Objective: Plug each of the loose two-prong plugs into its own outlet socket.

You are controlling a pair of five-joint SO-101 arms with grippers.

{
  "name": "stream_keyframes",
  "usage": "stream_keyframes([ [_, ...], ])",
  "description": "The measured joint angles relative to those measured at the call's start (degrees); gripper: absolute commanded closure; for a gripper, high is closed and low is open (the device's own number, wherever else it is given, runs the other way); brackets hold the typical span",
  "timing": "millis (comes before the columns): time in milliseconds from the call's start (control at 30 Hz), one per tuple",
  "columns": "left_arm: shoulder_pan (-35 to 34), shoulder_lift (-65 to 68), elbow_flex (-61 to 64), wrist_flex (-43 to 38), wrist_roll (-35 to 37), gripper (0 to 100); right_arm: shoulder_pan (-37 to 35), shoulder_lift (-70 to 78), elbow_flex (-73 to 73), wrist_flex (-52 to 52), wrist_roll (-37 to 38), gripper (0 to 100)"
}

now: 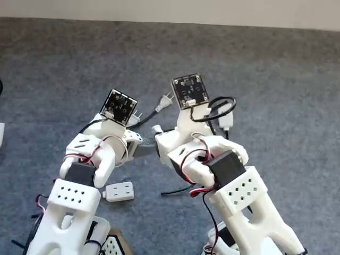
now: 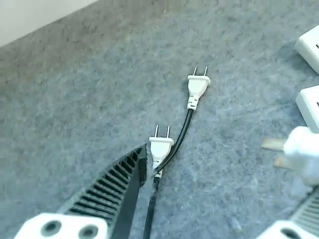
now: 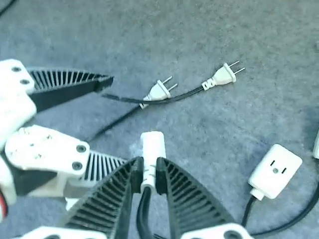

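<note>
Two loose white two-prong plugs [image 2: 198, 84] [image 2: 160, 147] on black cords lie on the grey carpet; they show again in the right wrist view [image 3: 222, 75] [image 3: 159, 90] and from above [image 1: 164, 101] [image 1: 136, 117]. My right gripper [image 3: 148, 169] is shut on a third white plug [image 3: 152, 145], whose prongs point out over the carpet [image 2: 273, 145]. My left gripper [image 2: 224, 199] is open just beside it, one finger [image 2: 124, 174] close to the nearer loose plug. A white outlet socket [image 3: 274, 172] lies to one side of the right gripper.
A white outlet block [image 1: 119, 192] rests by the left arm's base. Another white socket on a black cord [image 1: 226, 119] lies beyond the right arm. Two white socket bodies [image 2: 311, 45] [image 2: 309, 107] sit at the left wrist view's edge. Open carpet stretches behind.
</note>
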Motion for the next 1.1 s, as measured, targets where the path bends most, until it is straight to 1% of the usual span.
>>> stream_keyframes([
  [333,0.00,1.05,0.00,0.88,-0.18,55,0.00,0.26,2.90,0.97,5.71,99.5],
  [467,-1.23,1.23,0.18,2.55,-0.26,55,-0.18,6.42,2.29,1.76,7.74,99.5],
  [600,-5.10,1.32,-2.02,6.07,-0.26,55,-0.18,15.21,-3.08,4.92,8.79,99.5],
  [733,-9.23,1.23,-6.77,9.76,-0.35,55,-0.26,23.21,-9.49,11.52,9.05,99.5],
  [867,-11.52,1.23,-10.64,13.71,-0.35,55,-0.26,28.13,-18.90,18.90,9.14,99.5],
  [933,-12.92,1.23,-13.19,15.47,-0.35,55,-0.26,30.95,-23.21,22.24,10.55,99.5],
  [1000,-15.21,1.49,-16.09,17.14,-0.35,55,-0.26,33.76,-27.34,26.20,11.43,99.5],
  [1100,-20.48,2.99,-20.22,18.73,-0.35,55,-0.26,38.42,-33.49,30.42,11.69,99.5],
])
